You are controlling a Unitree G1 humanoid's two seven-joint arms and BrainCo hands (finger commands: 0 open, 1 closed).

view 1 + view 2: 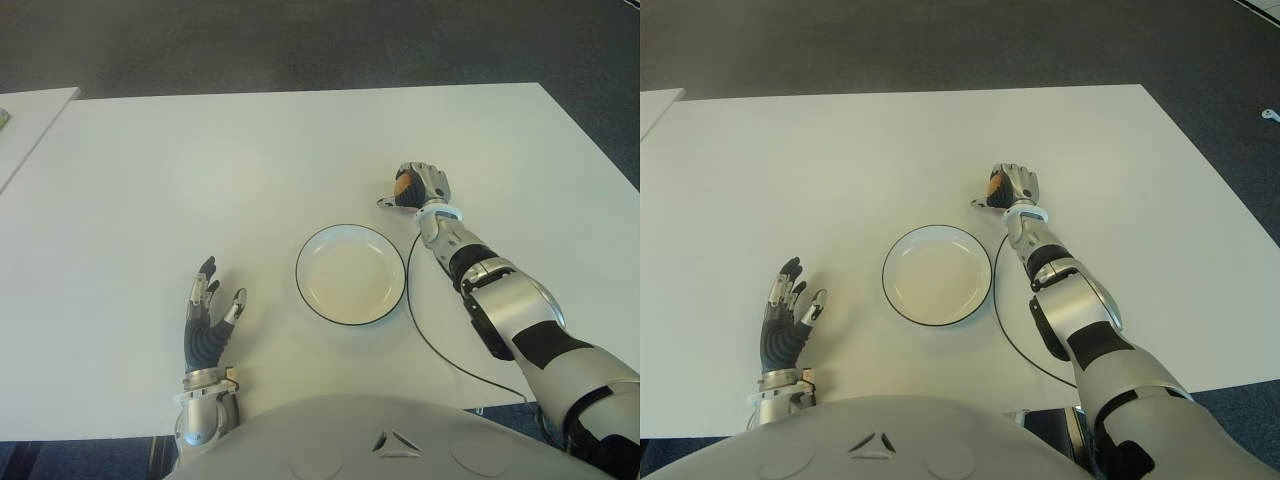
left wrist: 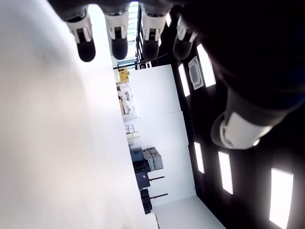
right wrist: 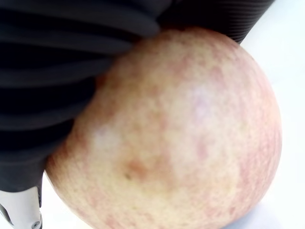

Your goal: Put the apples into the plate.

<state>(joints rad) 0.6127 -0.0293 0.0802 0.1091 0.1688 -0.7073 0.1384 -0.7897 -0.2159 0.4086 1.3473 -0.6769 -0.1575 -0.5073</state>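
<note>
A big white flat table [image 1: 250, 170] fills most of the head views. A dark grey floor [image 1: 300, 40] shows behind it. Near the front middle of the table sits a round white plate with a thin black rim [image 1: 320, 308], and it has nothing in it. A thin black cable [image 1: 425, 340] curves on the table just beside the plate, on the robot's right side.

The silver and black right hand [image 1: 420, 186] is out past the plate, a bit to the right of it. Its fingers are curled tight around a round yellow and pink apple [image 3: 181, 138]. So the apple is in that hand, near the plate but not over it.

The black and silver left hand [image 1: 209, 312] shows to the left of the plate. Its fingers [image 2: 86, 40] are spread out straight and hold nothing.
</note>
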